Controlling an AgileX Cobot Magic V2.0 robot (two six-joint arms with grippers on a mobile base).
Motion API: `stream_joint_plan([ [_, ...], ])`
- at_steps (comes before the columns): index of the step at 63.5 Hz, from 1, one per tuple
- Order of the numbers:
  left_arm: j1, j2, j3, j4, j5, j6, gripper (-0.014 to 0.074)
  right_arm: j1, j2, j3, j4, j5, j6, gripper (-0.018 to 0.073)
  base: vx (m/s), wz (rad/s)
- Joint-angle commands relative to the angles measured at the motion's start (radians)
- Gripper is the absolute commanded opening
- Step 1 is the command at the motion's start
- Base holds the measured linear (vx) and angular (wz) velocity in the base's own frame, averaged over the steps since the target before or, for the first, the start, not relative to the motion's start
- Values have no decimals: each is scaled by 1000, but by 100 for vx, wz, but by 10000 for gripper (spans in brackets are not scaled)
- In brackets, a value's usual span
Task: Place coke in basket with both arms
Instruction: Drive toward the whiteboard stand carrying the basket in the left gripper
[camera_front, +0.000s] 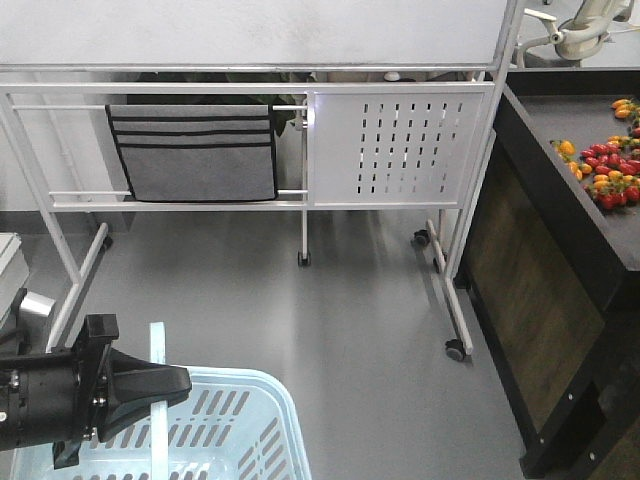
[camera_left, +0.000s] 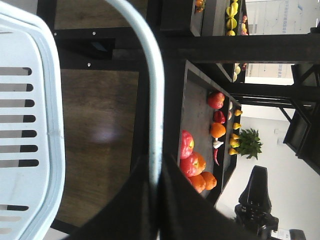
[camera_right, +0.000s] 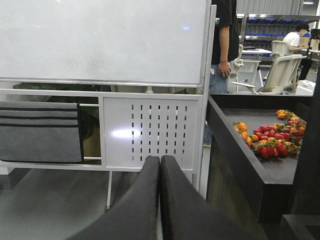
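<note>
The front view sits high on the robot and looks forward and down. The basket (camera_front: 275, 410) and left gripper (camera_front: 183, 383) fill its lower-left corner, with floor in the middle, a whiteboard (camera_front: 250, 30) beyond and a dark surface (camera_front: 545, 115) along the right. The left wrist view is turned on its side and sits very close, looking past the left gripper (camera_left: 153, 172) along the basket's handle (camera_left: 155, 90) toward fruit shelves (camera_left: 195, 115). The right wrist view looks low and level over the right gripper (camera_right: 160, 160). It shares the whiteboard (camera_right: 100, 40) and surface (camera_right: 260, 112) with the front view, from nearer.
</note>
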Motion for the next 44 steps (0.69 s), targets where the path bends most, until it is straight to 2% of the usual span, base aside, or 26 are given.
stream_joint_plan([
  [1, -1, -23, -21, -74, 57, 4, -6, -5, -13, 8, -3, -72, -4, -10, 16, -2],
  [24, -1, -23, -21, -74, 57, 4, -6, -5, -13, 8, -3, -72, -4, -10, 17, 3],
  [44, -1, -23, -21, -74, 57, 4, -6, -5, -13, 8, -3, -73, -4, -10, 19, 20],
])
